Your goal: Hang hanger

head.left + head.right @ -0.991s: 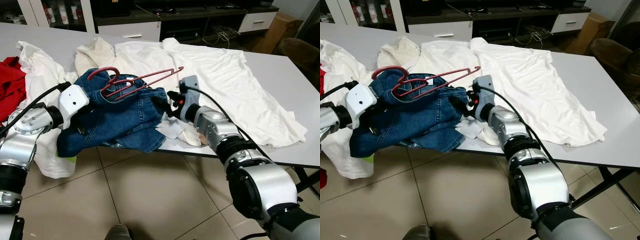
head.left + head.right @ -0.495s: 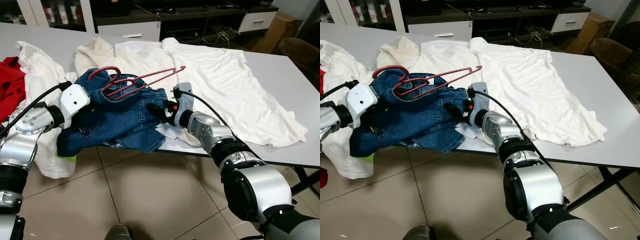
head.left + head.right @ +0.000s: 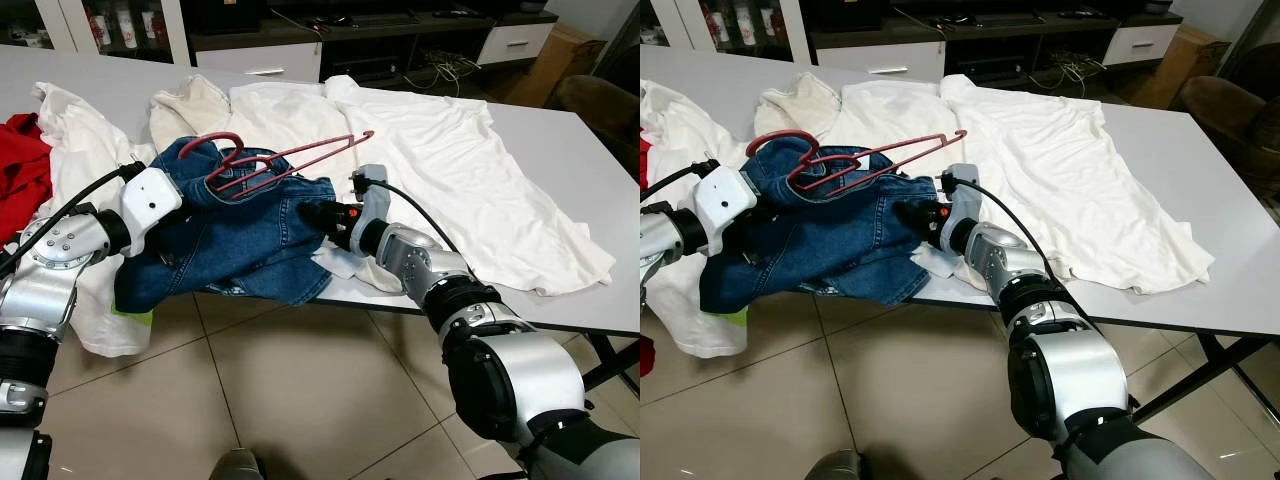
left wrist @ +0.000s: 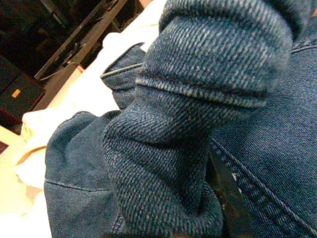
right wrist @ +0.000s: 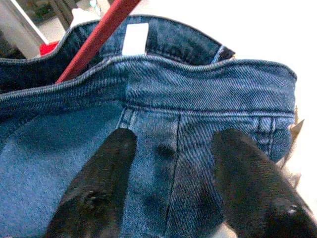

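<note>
The red hanger (image 3: 285, 159) lies partly inside the opening of the denim garment (image 3: 240, 235) at the table (image 3: 590, 180) edge. The right gripper (image 5: 171, 193), fingers spread, presses on the denim just below the hanger. The left gripper (image 3: 165, 235) is buried in denim; its grip cannot be told.

The right arm is reaching forward and across toward the left, wrist level. The right gripper (image 5: 171, 186) is holding its two black fingers (image 5: 101, 191) spread apart, pointing leftward. The left arm is bending at the elbow and angling in from the left side, its white wrist block raised, and the left gripper (image 3: 168, 238) is lying buried in cloth.
</note>
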`<state>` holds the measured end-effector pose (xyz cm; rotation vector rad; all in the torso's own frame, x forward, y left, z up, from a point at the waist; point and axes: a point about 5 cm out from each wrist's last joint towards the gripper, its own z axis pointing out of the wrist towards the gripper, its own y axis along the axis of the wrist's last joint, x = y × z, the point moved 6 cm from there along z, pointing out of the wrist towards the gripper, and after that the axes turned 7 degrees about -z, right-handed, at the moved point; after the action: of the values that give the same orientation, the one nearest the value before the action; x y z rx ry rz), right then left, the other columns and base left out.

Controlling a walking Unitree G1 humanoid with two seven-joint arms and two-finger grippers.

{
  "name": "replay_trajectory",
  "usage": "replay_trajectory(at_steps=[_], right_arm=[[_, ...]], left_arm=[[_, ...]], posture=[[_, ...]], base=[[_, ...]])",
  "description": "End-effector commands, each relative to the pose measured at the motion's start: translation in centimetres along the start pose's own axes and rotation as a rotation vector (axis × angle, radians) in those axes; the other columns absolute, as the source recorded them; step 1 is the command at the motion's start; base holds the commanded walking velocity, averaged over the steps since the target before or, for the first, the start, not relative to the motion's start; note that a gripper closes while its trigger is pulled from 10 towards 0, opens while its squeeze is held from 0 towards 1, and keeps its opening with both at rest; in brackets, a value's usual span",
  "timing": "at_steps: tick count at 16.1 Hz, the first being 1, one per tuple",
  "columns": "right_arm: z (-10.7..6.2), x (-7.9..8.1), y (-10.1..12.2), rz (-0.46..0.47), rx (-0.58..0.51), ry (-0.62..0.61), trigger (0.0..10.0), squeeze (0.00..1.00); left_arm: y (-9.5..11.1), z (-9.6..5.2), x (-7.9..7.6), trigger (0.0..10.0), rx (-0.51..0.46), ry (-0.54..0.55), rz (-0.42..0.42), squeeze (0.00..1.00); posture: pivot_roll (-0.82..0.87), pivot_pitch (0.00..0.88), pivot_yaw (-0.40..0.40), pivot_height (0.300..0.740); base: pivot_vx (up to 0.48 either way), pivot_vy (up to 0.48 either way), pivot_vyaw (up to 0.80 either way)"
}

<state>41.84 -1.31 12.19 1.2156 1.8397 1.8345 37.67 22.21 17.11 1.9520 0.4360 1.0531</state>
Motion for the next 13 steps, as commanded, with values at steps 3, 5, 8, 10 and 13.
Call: replay_trajectory(at_steps=[3,5,8,10,13], right_arm=[[-0.52,-0.53,1.32,0.031,-0.059,0.009,0.0,0.0],[-0.53,-0.07,1.03,0.039,-0.052,0.046,0.0,0.0],[-0.58,0.23,0.89,0.032,-0.056,0.07,0.0,0.0],[-0.68,0.07,0.9,0.032,-0.055,0.066,0.0,0.0],[-0.87,-0.16,0.72,0.031,-0.046,0.063,0.0,0.0]], left_arm=[[0.98,0.29,0.42,8.0,-0.03,0.015,0.026,0.0],[1.07,0.28,0.51,8.1,-0.032,0.017,0.029,0.0],[1.09,0.28,0.59,8.1,-0.033,0.019,0.033,0.0],[1.11,0.32,0.53,8.1,-0.034,0.018,0.034,0.0],[1.07,0.36,0.43,8.2,-0.036,0.017,0.033,0.0]], posture=[[0.15,0.0,-0.074,0.74],[0.15,0.0,-0.072,0.74],[0.15,0.0,-0.071,0.74],[0.14,0.0,-0.071,0.74],[0.14,0.0,-0.075,0.74]], base=[[0.0,0.0,0.0],[0.0,0.0,0.0],[0.0,0.0,0.0],[0.0,0.0,0.0],[0.0,0.0,0.0]])
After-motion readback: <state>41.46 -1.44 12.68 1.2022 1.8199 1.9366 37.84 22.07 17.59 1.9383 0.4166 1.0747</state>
